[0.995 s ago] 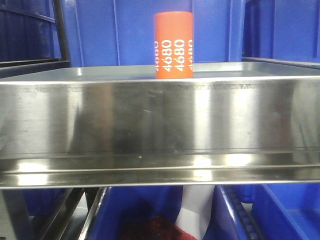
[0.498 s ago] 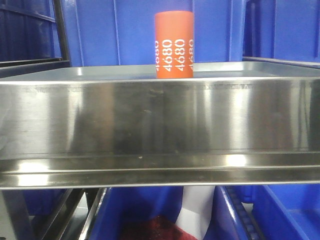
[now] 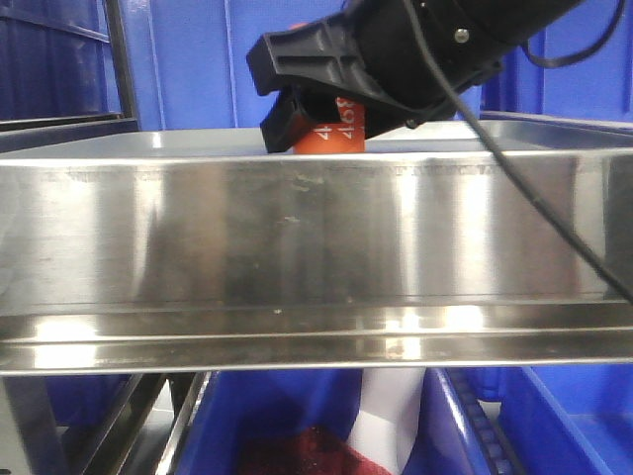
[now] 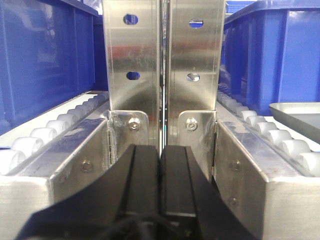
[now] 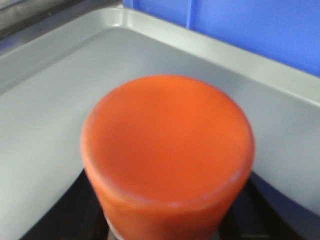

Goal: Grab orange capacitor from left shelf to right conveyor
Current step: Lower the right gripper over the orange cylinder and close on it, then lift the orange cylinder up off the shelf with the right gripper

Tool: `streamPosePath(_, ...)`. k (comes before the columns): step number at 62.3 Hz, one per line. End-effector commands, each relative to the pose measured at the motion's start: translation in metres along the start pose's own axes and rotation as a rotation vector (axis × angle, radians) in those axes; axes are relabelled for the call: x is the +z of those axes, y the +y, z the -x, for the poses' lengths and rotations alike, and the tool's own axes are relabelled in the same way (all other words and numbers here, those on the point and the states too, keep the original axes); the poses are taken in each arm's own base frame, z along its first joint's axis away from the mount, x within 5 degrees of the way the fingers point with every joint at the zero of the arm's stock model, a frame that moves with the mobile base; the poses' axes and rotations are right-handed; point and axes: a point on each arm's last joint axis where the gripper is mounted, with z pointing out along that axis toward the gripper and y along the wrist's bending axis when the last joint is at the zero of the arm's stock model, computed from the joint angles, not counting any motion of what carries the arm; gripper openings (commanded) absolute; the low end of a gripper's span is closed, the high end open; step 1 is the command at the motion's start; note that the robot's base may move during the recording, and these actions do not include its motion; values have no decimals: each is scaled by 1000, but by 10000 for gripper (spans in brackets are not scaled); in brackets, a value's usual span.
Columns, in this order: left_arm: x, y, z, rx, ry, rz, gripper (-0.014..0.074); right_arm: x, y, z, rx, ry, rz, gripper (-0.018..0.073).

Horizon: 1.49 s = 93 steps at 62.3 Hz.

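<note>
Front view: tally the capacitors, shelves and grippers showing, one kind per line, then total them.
Capacitor: 1
Shelf: 1
Right gripper: 1
Total: 3

The left shelf [image 3: 297, 237] was brushed stainless steel, glossy and reflective. The orange capacitor [image 5: 167, 150] looked smooth, faintly satin. The bins [image 3: 198, 59] behind were blue moulded plastic.

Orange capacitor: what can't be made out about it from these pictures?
Front view: the right gripper covers most of the orange capacitor; its printing is partly hidden.
Right wrist view: blurred; the gripper is mostly cut off by the bottom edge, so its grip is unclear.
</note>
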Motion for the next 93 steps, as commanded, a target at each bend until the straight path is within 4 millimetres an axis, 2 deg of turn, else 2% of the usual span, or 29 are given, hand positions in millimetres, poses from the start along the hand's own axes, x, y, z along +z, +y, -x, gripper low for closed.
streamPosePath(1,0,0,10,-6,-88,-7,-105,-14,3,25,-8,-127,30,84)
streamPosePath(5,0,0,10,-6,-88,-7,-105,-20,5,28,-9,-143,34,43)
streamPosePath(15,0,0,10,-6,-88,-7,-105,-50,11,39,-24,-180,40,57)
streamPosePath(25,0,0,10,-6,-88,-7,-105,-102,18,43,-74,-215,40,57)
streamPosePath(28,0,0,10,-6,-88,-7,-105,-124,19,40,-86,-239,47,57)
streamPosePath(34,0,0,10,-6,-88,-7,-105,-157,20,30,-90,-290,75,57)
streamPosePath(43,0,0,10,-6,-88,-7,-105,-208,11,-2,-83,-376,97,57)
streamPosePath(55,0,0,10,-6,-88,-7,-105,-252,-6,-44,-61,-478,93,57)
streamPosePath(64,0,0,10,-6,-88,-7,-105,-271,-17,-74,-53,-532,77,57)
streamPosePath(70,0,0,10,-6,-88,-7,-105,-278,-22,-86,-44,-553,71,57)
streamPosePath(78,0,0,10,-6,-88,-7,-105,-282,-24,-94,-38,-580,73,57)
streamPosePath(93,0,0,10,-6,-88,-7,-105,-283,-25,-95,-38,-586,75,57)
